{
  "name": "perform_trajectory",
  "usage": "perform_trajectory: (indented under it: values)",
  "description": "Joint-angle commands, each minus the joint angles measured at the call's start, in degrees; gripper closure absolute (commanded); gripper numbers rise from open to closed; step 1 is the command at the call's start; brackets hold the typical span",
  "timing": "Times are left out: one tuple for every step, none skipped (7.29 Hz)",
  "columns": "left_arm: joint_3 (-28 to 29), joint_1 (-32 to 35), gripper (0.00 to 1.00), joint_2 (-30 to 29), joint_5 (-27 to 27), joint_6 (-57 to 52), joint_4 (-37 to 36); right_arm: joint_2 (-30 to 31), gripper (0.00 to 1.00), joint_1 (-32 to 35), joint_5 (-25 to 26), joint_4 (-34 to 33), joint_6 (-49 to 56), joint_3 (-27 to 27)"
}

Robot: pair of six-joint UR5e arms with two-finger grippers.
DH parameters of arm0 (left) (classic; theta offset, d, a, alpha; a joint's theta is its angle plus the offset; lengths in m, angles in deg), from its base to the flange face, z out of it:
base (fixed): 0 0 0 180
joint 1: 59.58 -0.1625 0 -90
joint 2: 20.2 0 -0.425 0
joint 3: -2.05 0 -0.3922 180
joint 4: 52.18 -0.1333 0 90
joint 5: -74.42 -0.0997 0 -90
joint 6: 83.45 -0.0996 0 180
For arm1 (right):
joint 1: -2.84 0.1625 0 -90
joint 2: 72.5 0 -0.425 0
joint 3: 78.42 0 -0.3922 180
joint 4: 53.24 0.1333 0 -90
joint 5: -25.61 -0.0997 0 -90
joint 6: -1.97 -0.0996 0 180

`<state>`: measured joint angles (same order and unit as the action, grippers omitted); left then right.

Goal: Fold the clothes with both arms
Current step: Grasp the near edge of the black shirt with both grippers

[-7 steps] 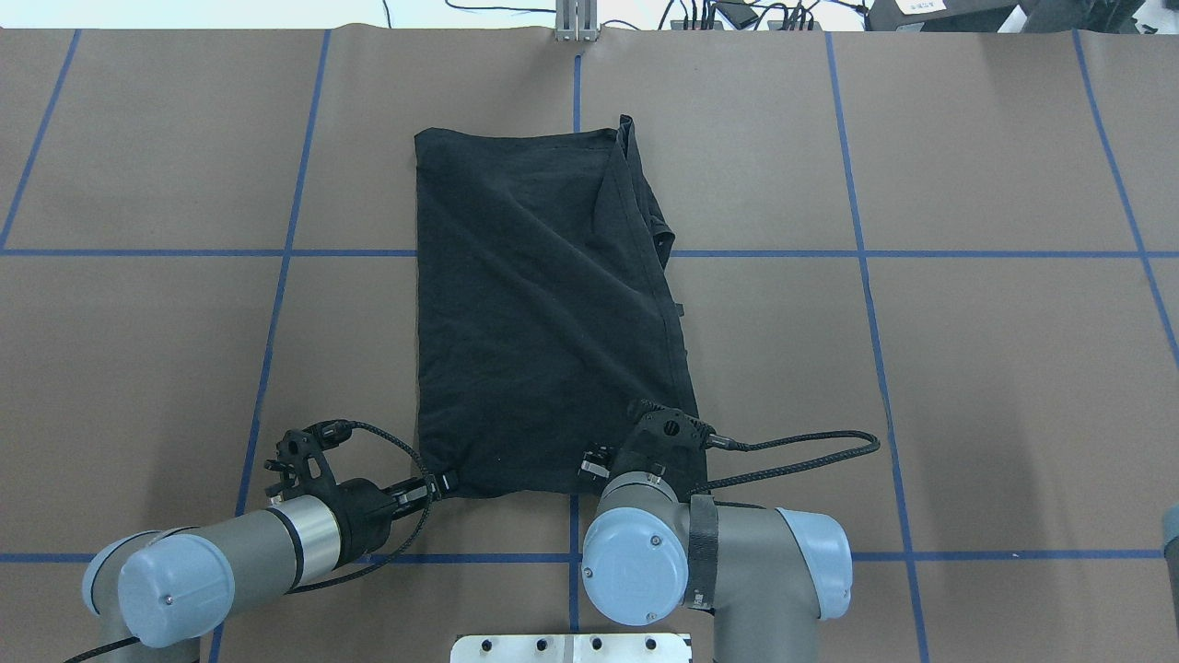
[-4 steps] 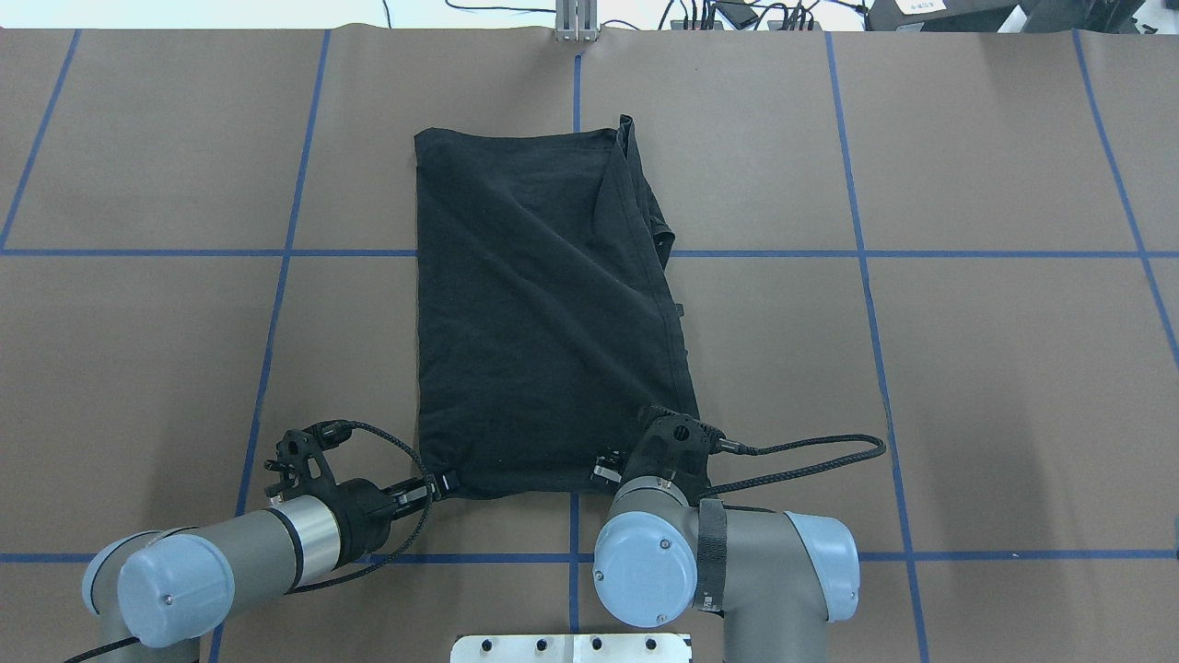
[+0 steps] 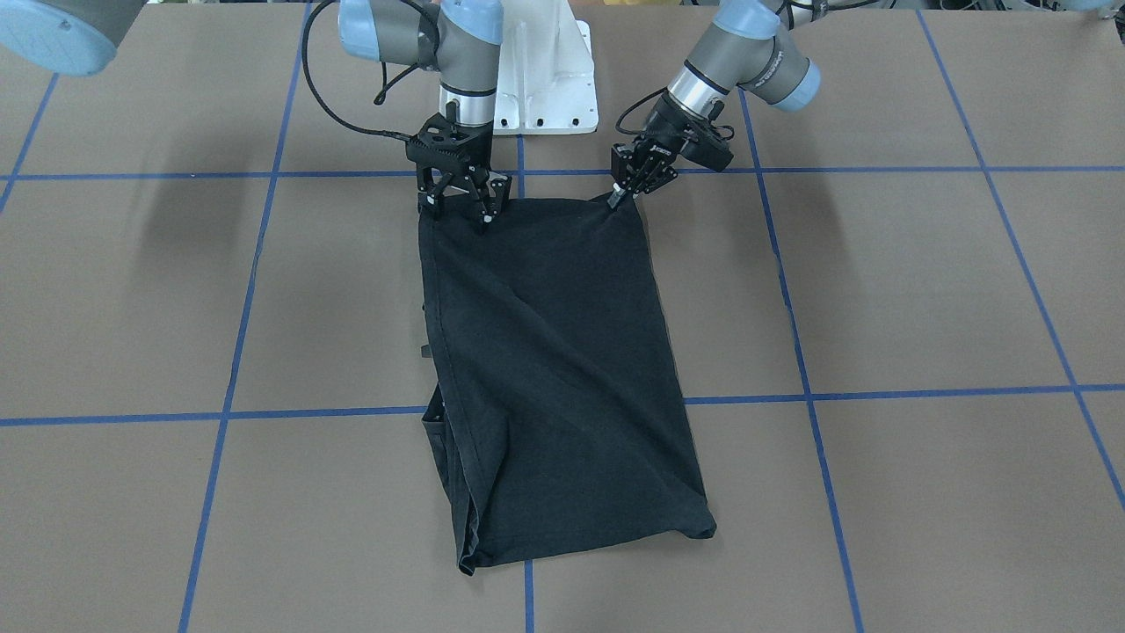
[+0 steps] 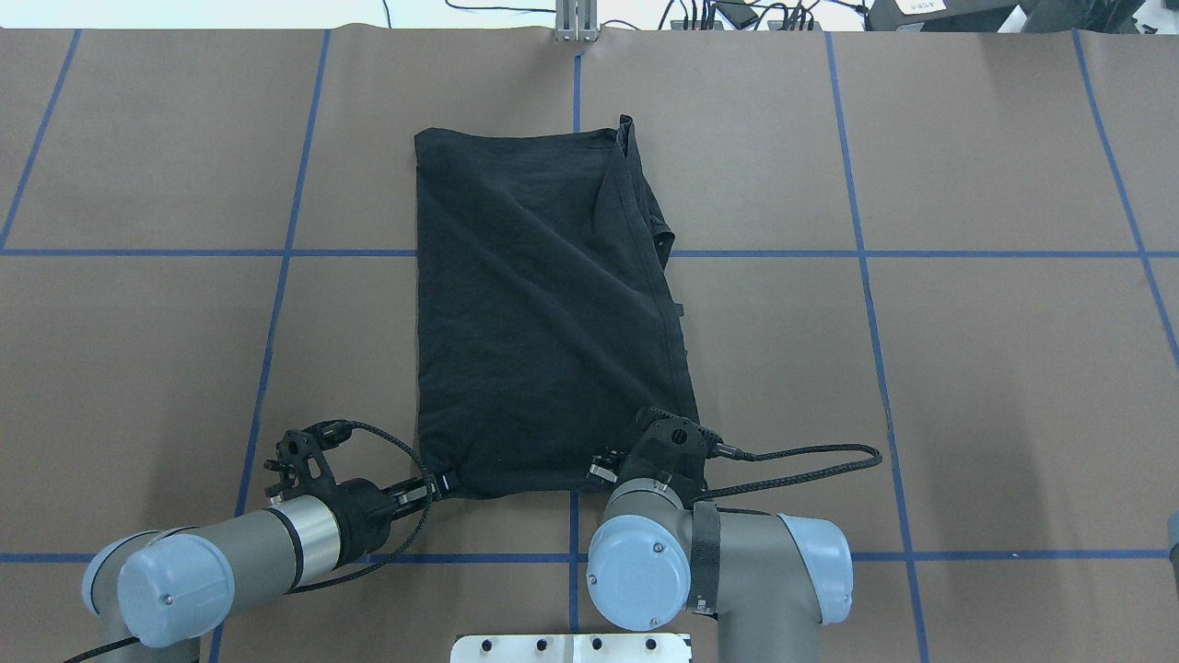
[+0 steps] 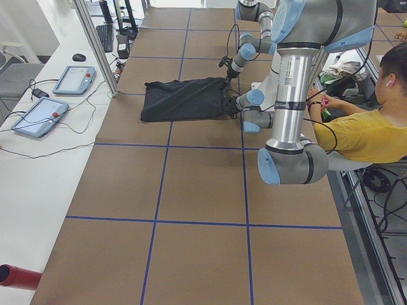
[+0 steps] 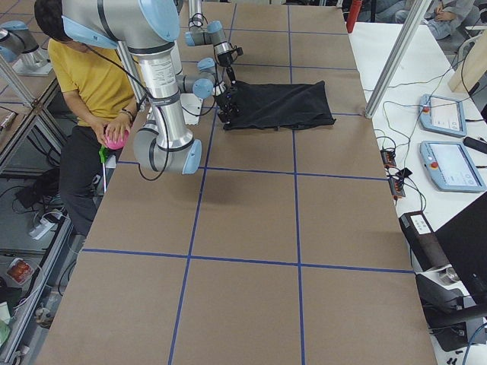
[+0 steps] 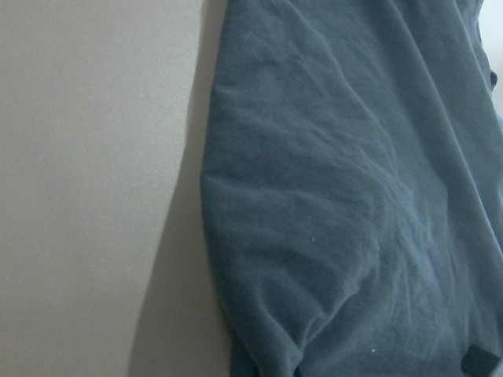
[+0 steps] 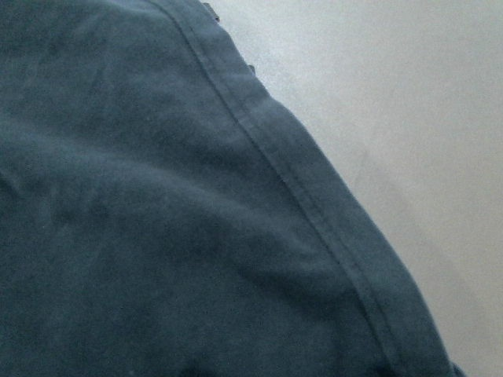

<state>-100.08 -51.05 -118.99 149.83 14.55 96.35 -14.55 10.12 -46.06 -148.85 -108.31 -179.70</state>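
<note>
1. Black T-shirt (image 4: 543, 313) lies folded in a long strip, flat mid-counter (image 4: 967, 368), one short end toward the robot-side edge.
2. On that end's left corner: left pincer (image 4: 444, 482), clamped on the cloth.
3. Over the right corner: right pincer (image 3: 458, 215), fingers apart, straddling the hem.

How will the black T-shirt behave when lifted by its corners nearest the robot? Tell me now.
Probably floppy: the black T-shirt lies in soft wrinkles, so it should sag between the left gripper and right gripper. Likely light, being thin cloth. Its folded layers, offset along one edge, may slip apart.
</note>
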Motion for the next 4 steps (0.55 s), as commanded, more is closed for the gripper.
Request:
perform_trajectory:
  values:
    - [0.0,0.0,1.0,0.0,0.0,0.0,0.0,-0.82,1.0,0.19,0.13,-0.11,-0.28,-0.24]
    - [0.0,0.0,1.0,0.0,0.0,0.0,0.0,-0.73,1.0,0.36,0.04,-0.54,0.42,-0.5]
    - [0.0,0.0,1.0,0.0,0.0,0.0,0.0,-0.73,1.0,0.45,-0.13,-0.63,0.51,-0.68]
    - [0.0,0.0,1.0,0.0,0.0,0.0,0.09,-0.73,1.0,0.45,-0.14,-0.72,0.43,-0.76]
